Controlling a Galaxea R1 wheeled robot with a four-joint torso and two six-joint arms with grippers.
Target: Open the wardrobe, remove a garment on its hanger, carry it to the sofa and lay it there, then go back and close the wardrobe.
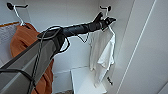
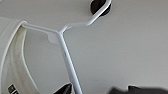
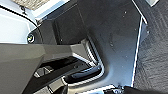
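Observation:
The wardrobe (image 1: 67, 15) stands open, its white door (image 1: 150, 50) swung out at the right. Inside, at the right, the white garment (image 1: 102, 50) hangs limp on its thin white hanger (image 2: 66, 55), whose hook (image 2: 100, 10) rests over a black peg. My left arm reaches in from the left, and my left gripper (image 1: 106, 20) is up at the hanger's neck, just below the hook. In the left wrist view the left gripper (image 2: 100, 90) is open, with the hanger's slanting bar passing beside one dark fingertip (image 2: 63, 88). The garment's collar (image 2: 10, 62) shows there too.
A rust-orange garment (image 1: 23, 40) hangs on another hook at the wardrobe's left, partly behind my left arm. A white box-like shelf (image 1: 85, 80) sits low inside the wardrobe. The right wrist view looks down on the robot's dark base (image 3: 112, 37) and grey carpet (image 3: 155, 50).

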